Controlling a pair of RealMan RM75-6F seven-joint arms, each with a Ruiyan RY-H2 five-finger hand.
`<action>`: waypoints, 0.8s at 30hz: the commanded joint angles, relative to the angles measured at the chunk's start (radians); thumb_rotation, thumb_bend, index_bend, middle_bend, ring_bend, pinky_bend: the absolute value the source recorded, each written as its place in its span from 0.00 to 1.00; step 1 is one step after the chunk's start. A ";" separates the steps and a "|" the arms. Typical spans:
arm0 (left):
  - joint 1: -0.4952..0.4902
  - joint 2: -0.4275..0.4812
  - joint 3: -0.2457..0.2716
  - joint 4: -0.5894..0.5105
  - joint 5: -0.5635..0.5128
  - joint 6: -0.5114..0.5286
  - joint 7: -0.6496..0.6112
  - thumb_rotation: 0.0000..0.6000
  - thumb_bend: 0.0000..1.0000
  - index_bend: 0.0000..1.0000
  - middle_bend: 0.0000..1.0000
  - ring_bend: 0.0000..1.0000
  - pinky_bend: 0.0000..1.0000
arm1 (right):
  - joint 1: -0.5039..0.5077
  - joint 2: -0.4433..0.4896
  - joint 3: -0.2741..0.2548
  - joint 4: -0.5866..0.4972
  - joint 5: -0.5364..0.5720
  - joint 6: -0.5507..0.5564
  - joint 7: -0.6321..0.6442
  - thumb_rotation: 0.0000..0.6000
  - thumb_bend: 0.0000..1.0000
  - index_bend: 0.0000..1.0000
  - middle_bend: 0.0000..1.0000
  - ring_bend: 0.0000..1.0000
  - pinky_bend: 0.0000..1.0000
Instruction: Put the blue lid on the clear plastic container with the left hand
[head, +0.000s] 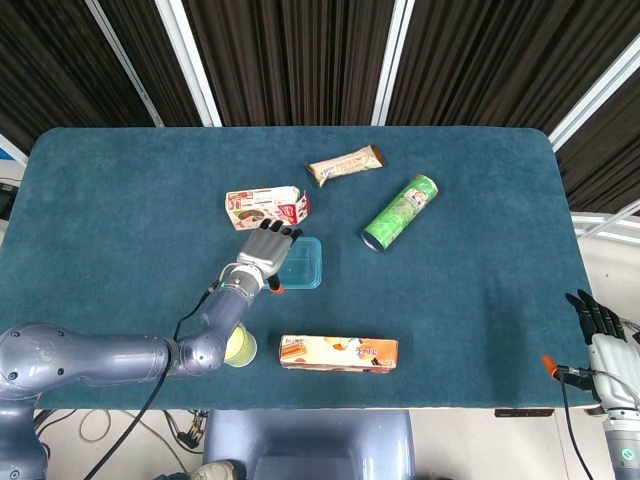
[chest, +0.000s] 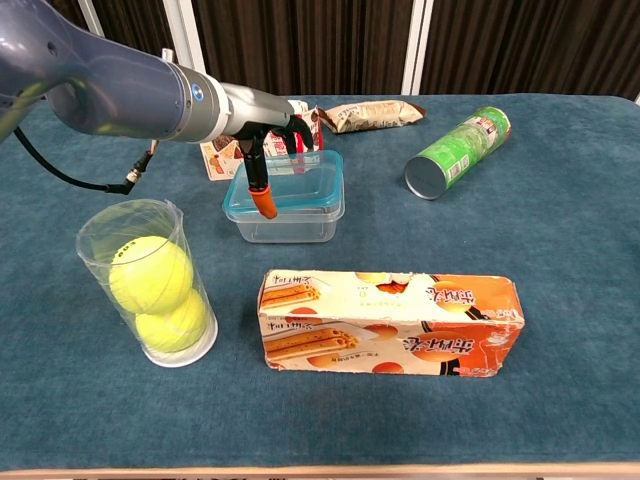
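The blue lid (head: 303, 262) (chest: 296, 184) lies nearly flat on top of the clear plastic container (chest: 288, 224), near the table's middle. My left hand (head: 263, 254) (chest: 266, 148) grips the lid at its left side: fingers curl over the back-left edge, and the orange-tipped thumb hangs down by the front-left corner. The container's rim is mostly hidden under the lid. My right hand (head: 602, 328) hangs off the table's right front corner, fingers apart and holding nothing.
A clear tube of tennis balls (chest: 150, 285) stands front left, under my left forearm in the head view. An orange biscuit box (chest: 390, 322) lies in front of the container. A green chips can (chest: 458, 150), a snack bar (chest: 372, 114) and a small carton (head: 266, 207) lie behind.
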 joint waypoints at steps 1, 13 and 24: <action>0.000 0.000 -0.001 0.001 0.000 -0.003 -0.002 1.00 0.30 0.11 0.33 0.00 0.00 | 0.000 0.000 0.000 0.000 0.001 -0.001 0.000 1.00 0.29 0.10 0.00 0.00 0.00; 0.001 -0.008 0.009 0.020 -0.005 -0.004 0.006 1.00 0.30 0.11 0.33 0.00 0.00 | 0.000 0.002 0.001 -0.002 0.003 -0.002 0.002 1.00 0.29 0.10 0.00 0.00 0.00; 0.003 -0.015 0.011 0.031 0.001 -0.010 0.006 1.00 0.30 0.11 0.33 0.00 0.00 | -0.001 0.002 0.001 -0.003 0.004 -0.002 0.002 1.00 0.29 0.10 0.00 0.00 0.00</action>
